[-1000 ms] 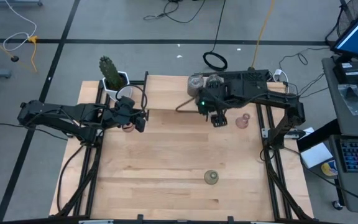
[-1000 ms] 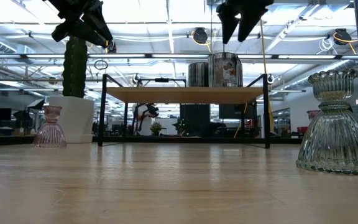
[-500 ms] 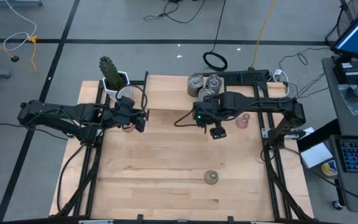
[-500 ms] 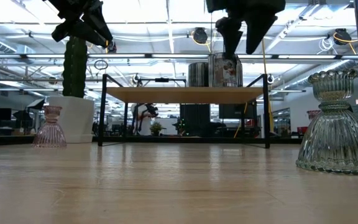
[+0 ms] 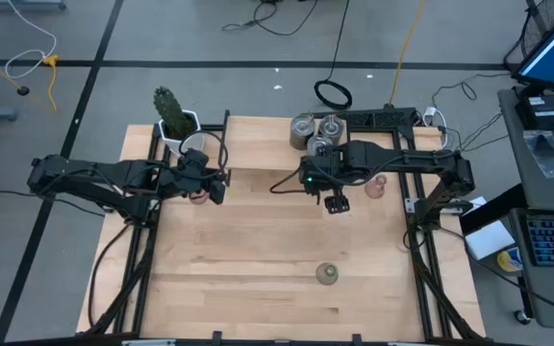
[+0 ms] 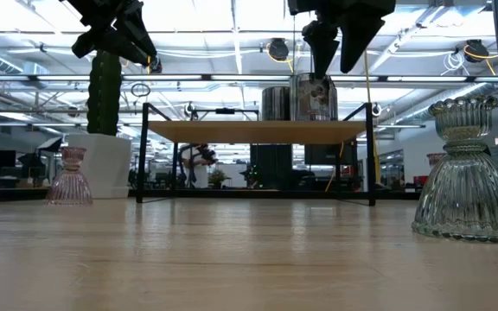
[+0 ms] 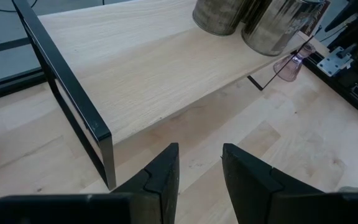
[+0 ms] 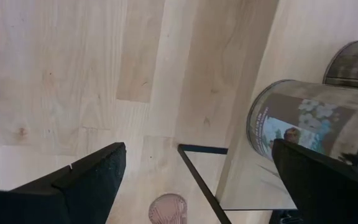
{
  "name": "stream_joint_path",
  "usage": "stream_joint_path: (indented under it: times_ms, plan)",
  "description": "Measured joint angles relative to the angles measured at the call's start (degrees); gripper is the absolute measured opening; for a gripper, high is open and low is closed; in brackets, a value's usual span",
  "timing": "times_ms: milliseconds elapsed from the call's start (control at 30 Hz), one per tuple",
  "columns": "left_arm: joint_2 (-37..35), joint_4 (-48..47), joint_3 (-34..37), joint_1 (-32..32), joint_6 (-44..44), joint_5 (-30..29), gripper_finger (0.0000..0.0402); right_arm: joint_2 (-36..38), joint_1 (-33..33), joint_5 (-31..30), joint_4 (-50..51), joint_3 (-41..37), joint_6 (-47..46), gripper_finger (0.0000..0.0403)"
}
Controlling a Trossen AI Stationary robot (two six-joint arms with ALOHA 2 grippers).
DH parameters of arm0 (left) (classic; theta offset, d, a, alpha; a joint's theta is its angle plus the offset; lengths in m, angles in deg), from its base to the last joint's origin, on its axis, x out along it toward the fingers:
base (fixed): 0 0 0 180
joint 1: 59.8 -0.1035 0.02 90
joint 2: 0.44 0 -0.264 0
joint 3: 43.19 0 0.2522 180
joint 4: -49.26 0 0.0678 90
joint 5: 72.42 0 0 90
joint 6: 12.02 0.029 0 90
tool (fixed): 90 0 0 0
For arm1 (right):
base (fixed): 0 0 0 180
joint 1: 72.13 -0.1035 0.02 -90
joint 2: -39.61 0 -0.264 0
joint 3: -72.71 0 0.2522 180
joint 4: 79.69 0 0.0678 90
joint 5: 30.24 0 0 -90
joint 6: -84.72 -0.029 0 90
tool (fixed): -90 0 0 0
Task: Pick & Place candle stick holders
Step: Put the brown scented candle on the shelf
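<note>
1. Above the worktop (image 5: pixel 258 250), the right gripper (image 5: pixel 335 203) hangs in mid-air with its jaws spread wide and nothing between them – just forward of the low raised shelf (image 5: pixel 258 144).
2. Three silvery metal holders (image 5: pixel 315 130) stand clustered on that shelf's right end.
3. One pinkish glass holder (image 5: pixel 375 185) stands on the worktop beside the right arm; the other pinkish holder (image 6: pixel 69 176) stands near the white-potted cactus (image 5: pixel 171 115), under the left gripper (image 5: pixel 210 185).
4. The left gripper's jaws stand partly apart, gripping nothing.
5. Toward the front edge, well apart from the rest, sits the olive-green holder (image 5: pixel 327 275).
</note>
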Motion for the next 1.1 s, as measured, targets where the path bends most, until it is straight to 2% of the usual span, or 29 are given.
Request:
stream_joint_path:
  times_ms: [167, 367, 600, 800, 933, 1100]
  plan:
    - [0.0, 0.0, 0.0, 0.0, 0.0, 0.0, 0.0122, 0.0, 0.4, -0.1, -0.4, 0.0, -0.1, 0.0374]
    - [0.0, 0.0, 0.0, 0.0, 0.0, 0.0, 0.0122, 0.0, 0.4, -1.6, -1.0, 0.0, 0.0, 0.0324]
    - [0.0, 0.0, 0.0, 0.0, 0.0, 0.0, 0.0122, 0.0, 1.3, -3.0, -1.4, 0.0, 0.3, 0.0234]
    - [0.0, 0.0, 0.0, 0.0, 0.0, 0.0, 0.0122, 0.0, 1.9, -3.3, -2.4, 0.0, 1.0, 0.0133]
    - [0.0, 0.0, 0.0, 0.0, 0.0, 0.0, 0.0122, 0.0, 2.1, -5.7, -3.5, 0.0, 1.8, 0.0068]
    - [0.0, 0.0, 0.0, 0.0, 0.0, 0.0, 0.0122, 0.0, 2.4, -6.2, -4.8, 0.0, 3.8, 0.0025]
